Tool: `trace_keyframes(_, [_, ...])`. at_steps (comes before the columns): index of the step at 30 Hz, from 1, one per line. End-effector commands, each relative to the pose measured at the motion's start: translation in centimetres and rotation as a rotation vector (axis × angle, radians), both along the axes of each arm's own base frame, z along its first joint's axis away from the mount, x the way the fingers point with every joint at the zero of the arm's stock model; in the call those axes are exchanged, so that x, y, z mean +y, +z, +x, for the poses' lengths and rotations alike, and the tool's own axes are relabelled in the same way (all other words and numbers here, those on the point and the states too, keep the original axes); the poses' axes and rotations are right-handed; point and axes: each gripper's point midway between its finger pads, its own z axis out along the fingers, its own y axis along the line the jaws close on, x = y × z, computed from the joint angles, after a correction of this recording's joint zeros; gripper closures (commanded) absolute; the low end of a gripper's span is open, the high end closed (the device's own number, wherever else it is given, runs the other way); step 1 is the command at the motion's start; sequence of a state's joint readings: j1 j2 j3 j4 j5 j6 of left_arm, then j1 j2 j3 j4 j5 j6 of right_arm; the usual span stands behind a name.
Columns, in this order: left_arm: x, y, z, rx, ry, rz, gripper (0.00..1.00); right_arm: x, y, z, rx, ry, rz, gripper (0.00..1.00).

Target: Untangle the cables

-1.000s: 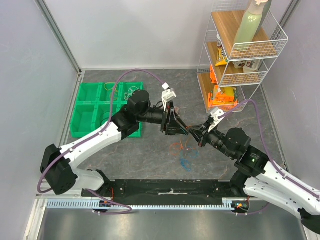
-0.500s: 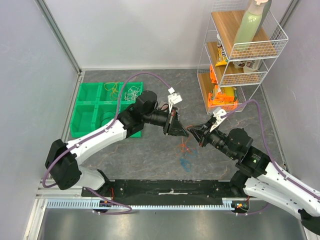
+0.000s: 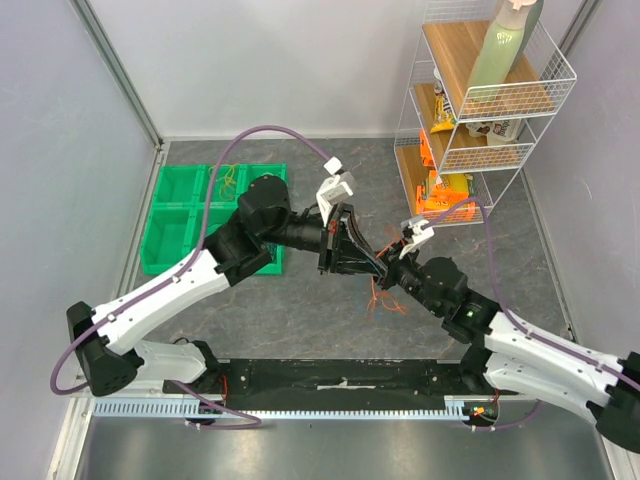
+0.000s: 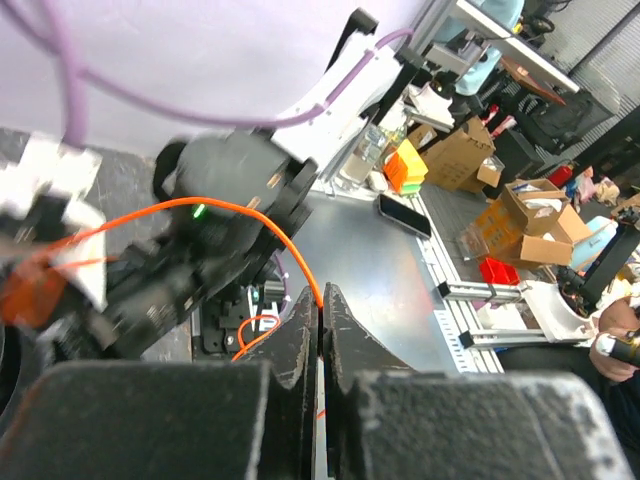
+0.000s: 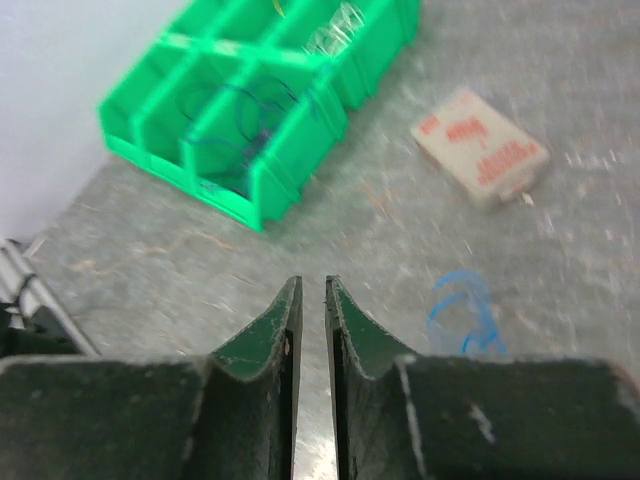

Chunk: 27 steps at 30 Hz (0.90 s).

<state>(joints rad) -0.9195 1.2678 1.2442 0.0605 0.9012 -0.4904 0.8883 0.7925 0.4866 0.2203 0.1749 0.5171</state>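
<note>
Grey, stone-patterned tabletop lay beneath both arms, with pale panels around it. Near its middle our left gripper had its jaws pressed together on the orange cable. The wire entered right at the tips and arched away toward the other arm's wrist. From overhead we saw the rest of that cable hanging below the pinch as a loose bunch of loops, just under the spot where the two tools seemed to meet. Our right gripper was well below the left one, its jaws a narrow slit apart with nothing between them.

We judged that the coming move turned on this. The strand ran from the left pinch downward and toward the right arm, so the right gripper was the nearer free tool. It would have to drop toward the hanging loops rather than reach outward.

Only the left wrist camera showed the pinch itself; overhead, the fingers hid it. Only the right wrist camera clearly showed the blue cable, lying on the table ahead and to the right of its jaws. Overhead, it showed only faintly. The same view showed a packet beyond the blue cable. Farther off stood the green tray, with a dark purple cable in a near compartment and a white cable in one at the back. We could not find the orange cable in that view at all.
</note>
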Motion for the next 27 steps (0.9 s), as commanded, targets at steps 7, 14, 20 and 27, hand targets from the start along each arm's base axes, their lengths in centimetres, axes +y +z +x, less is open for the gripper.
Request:
trace_keyframes(7, [4.3,6.5,2.0,-0.197,0.304,0.011,0.98,-4.7,-8.1,1.5,0.16,-0.284,-0.061,0.7])
trace_keyframes(14, [10.5,0.9,12.1,-0.223,0.864,0.335,0.98,-5.8,-10.3,-0.2,0.146,-0.239,-0.086,0.39])
trace_keyframes(20, [23.3,-5.3,20.9,-0.054,1.316,0.532,0.98,-6.1,-11.3,-1.1,0.127,-0.2,-0.07,0.38])
trace_keyframes(27, [36.2,-9.3,24.9,0.135,1.727,0.561,0.98,-5.7,-11.3,-1.1,0.124,-0.179,-0.082,0.37])
